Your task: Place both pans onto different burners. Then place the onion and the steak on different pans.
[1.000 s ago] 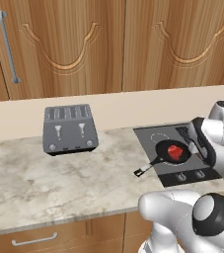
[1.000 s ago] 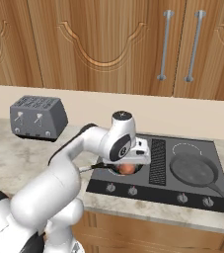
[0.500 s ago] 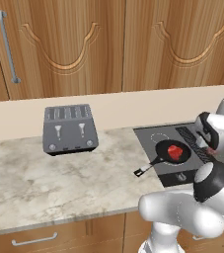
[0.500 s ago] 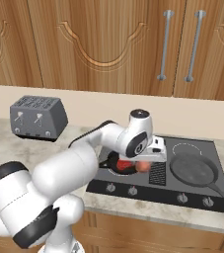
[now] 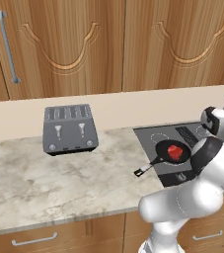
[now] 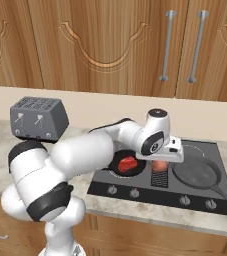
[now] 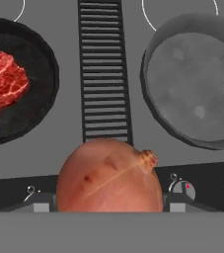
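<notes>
One item left: small round reddish-brown onion clamped in hand, now carried rightward over black vent grille, toward empty matte dark grey pan; bright red steak already panned.

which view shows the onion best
The hand view: the onion sits large and close at the bottom, skin and stem tip clear, in front of the vent grille. The right base view gives a small reddish patch under the gripper.
</notes>
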